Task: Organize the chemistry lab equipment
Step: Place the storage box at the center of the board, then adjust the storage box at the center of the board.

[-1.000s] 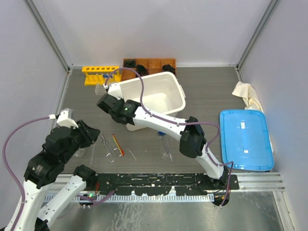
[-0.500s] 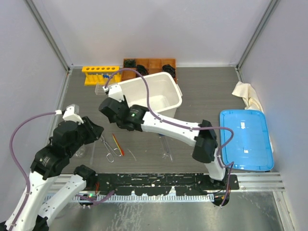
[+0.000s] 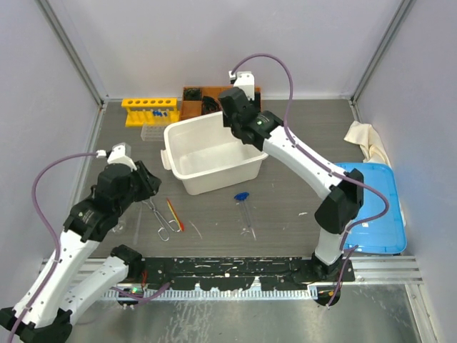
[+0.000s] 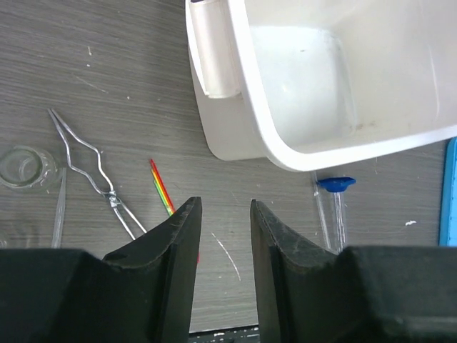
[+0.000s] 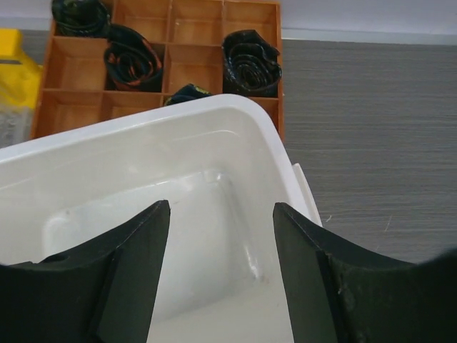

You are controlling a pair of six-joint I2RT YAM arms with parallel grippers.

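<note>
Our left gripper (image 4: 223, 214), half open and empty, hangs above the stick (image 4: 158, 182) at lower centre; we should bring both jaws to the white bin's left handle before closing; right gripper (image 5: 221, 214) gapes empty over the bin (image 5: 178, 116).

Bright, even overhead light; shadows on the table (image 3: 314, 121) are soft and faint. Wrist views blur the near jaws; the white bin (image 4: 300, 86) shows mild glare inside.
</note>
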